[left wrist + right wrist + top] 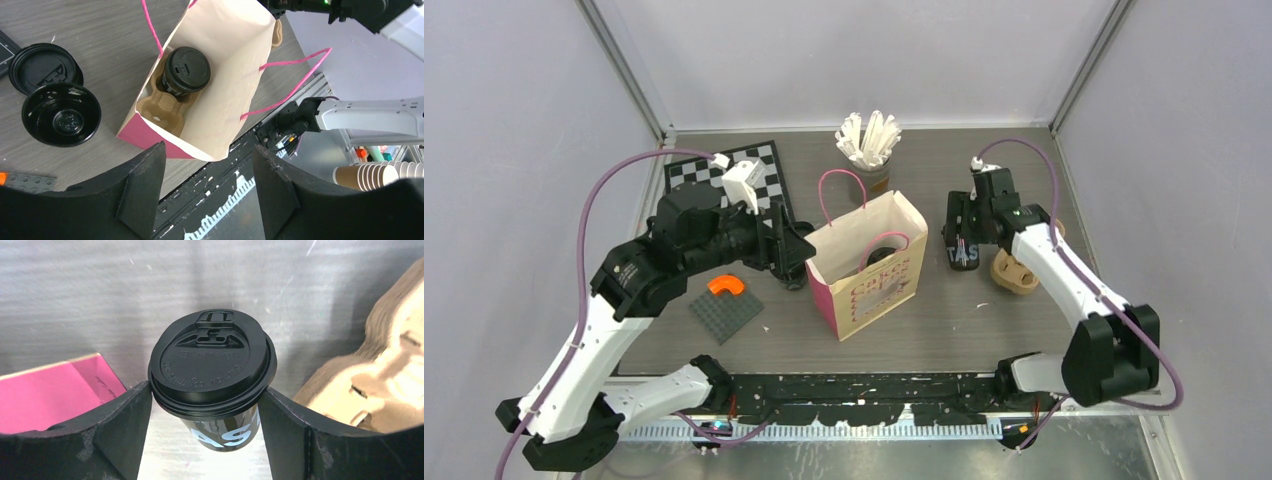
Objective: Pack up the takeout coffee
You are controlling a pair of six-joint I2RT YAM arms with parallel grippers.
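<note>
Where the pink paper bag (879, 290) stands mid-way across the desk (984, 330), we hold our left hand (207, 185) open just left of its mouth. One lidded coffee cup (185, 70) sits inside it in a pulp carrier (160, 105). Just right of the bag, our right hand (206, 415) grips a second coffee cup (212, 365) at its lid, beside a loose carrier (1014, 270) toward the right edge.

Inside the open pink bag (235, 75), a lidded black cup (186, 70) sits in a brown carrier (160, 107). On the desk (100, 40) beside it, an open cup (61, 114) touches a loose lid (42, 67).
</note>
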